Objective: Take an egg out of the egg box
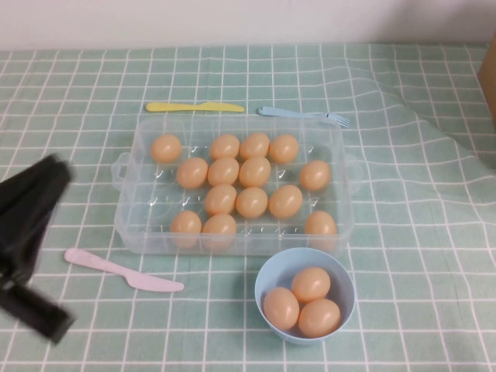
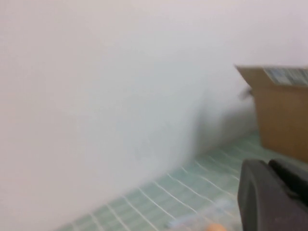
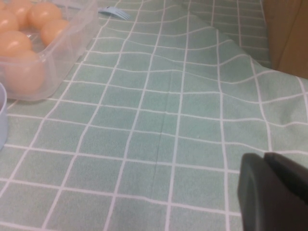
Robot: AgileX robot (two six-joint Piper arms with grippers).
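Note:
The clear plastic egg box (image 1: 128, 225) stands mid-table with several tan-orange eggs (image 1: 252, 201) in its cells. Its corner, with eggs, also shows in the right wrist view (image 3: 72, 38). My left gripper (image 1: 50, 174) is a dark blurred shape raised at the table's left, clear of the box. In the left wrist view (image 2: 270, 167) its fingers lie together with nothing between them, facing the wall. My right gripper (image 3: 264, 156) is out of the high view. It hovers low over the cloth to the right of the box, its fingers together and empty.
A light-blue bowl (image 1: 267, 275) with three eggs stands in front of the box. A pink knife (image 1: 120, 271) lies at front left. A yellow knife (image 1: 194, 107) and a blue fork (image 1: 302, 115) lie behind the box. A cardboard box (image 3: 288, 33) stands at far right.

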